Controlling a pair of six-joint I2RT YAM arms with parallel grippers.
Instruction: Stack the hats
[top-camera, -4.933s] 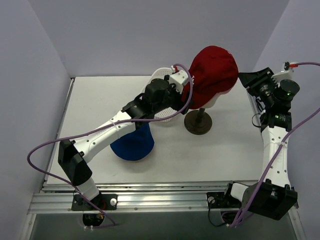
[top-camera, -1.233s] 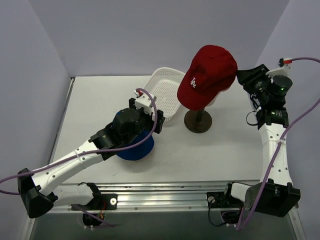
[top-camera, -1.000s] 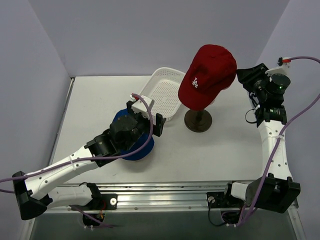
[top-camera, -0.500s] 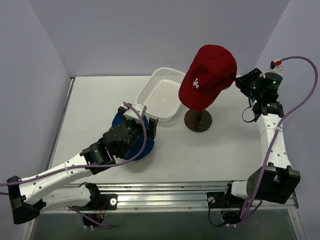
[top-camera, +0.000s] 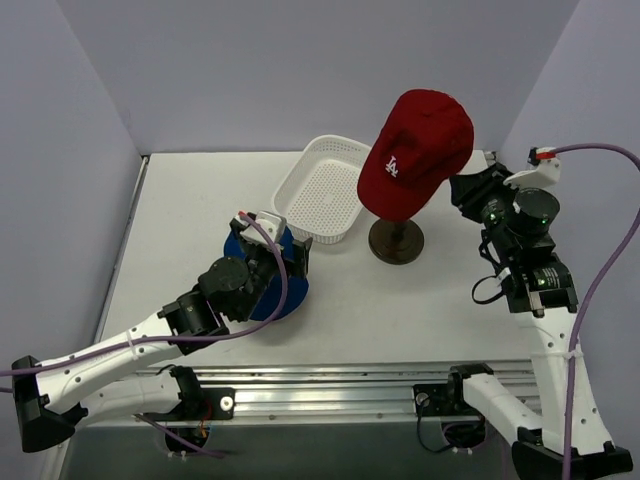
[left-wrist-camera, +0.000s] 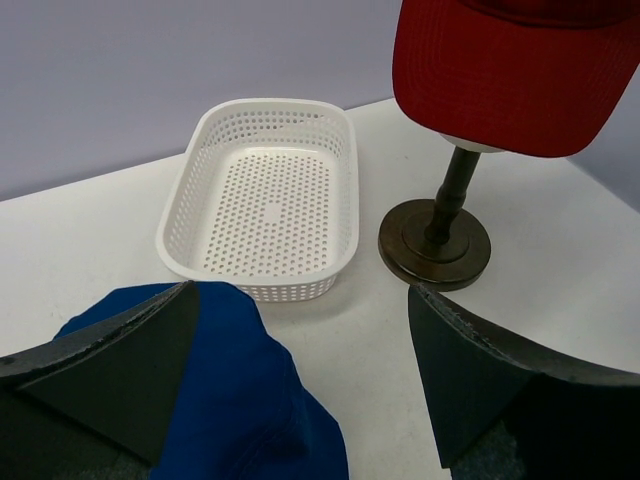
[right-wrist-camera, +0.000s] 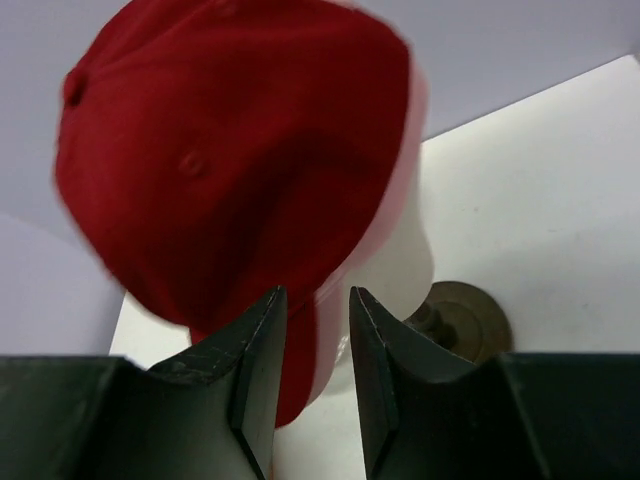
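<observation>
Left hand (left-wrist-camera: 300, 300): fingers spread wide, holding nothing, poised over the blue bucket hat (left-wrist-camera: 240, 400). The hat lies on the surface (top-camera: 180, 200), left of centre in the top view. The white basket (left-wrist-camera: 265, 103) sits just beyond it.

Right hand (right-wrist-camera: 312, 340): fingers set to a narrow gap, nothing clamped, close behind the dark red cap (top-camera: 420, 140). This cap sits on the mannequin head (right-wrist-camera: 400, 260), upper right of centre, above the brown stand (top-camera: 396, 242).

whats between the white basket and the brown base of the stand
Nothing but a narrow strip of bare table lies between the basket and the base. The left wrist view shows this most clearly.
</observation>
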